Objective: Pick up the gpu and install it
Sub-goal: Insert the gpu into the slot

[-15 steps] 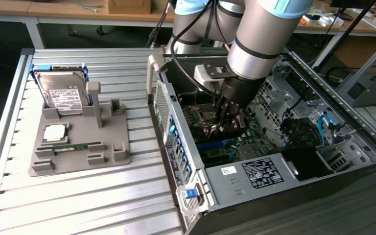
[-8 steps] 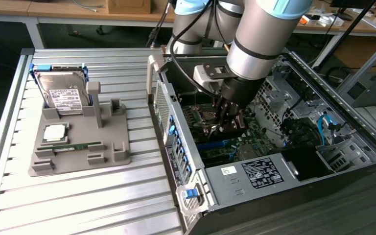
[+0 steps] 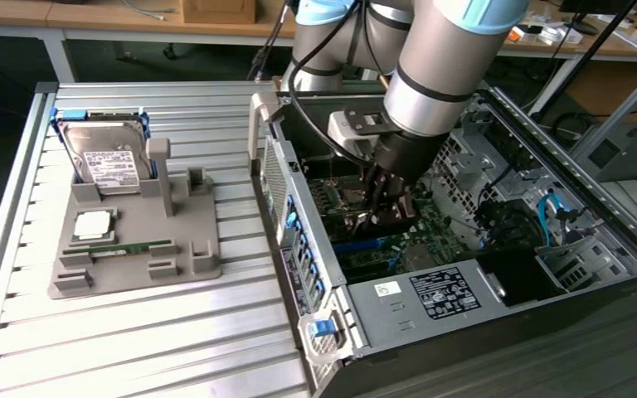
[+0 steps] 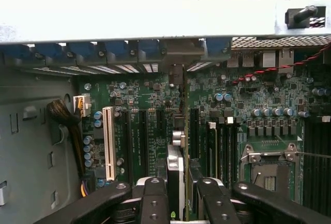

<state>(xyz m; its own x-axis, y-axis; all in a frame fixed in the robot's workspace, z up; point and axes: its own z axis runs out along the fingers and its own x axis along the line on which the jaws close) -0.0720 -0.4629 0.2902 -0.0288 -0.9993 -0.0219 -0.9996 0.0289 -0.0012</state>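
Observation:
My gripper (image 3: 381,214) is deep inside the open computer case (image 3: 463,298), just above the green motherboard (image 4: 139,100). It is shut on the gpu (image 4: 177,151), which the wrist view shows edge-on as a thin upright card between the two black fingers (image 4: 154,200). The card runs from the fingers toward the rear wall of the case, and its bracket end (image 4: 176,74) lies near the row of blue slot clips. It stands over the dark expansion slots, beside the white slot (image 4: 108,141). In the exterior view the gpu (image 3: 400,211) is a small brownish piece under the gripper.
A grey parts holder (image 3: 130,265) sits on the slatted table at the exterior view's left, carrying a hard drive (image 3: 112,162), a processor chip (image 3: 93,224) and a green memory stick (image 3: 119,248). Case walls, drive cages and blue cables (image 3: 551,211) surround the gripper.

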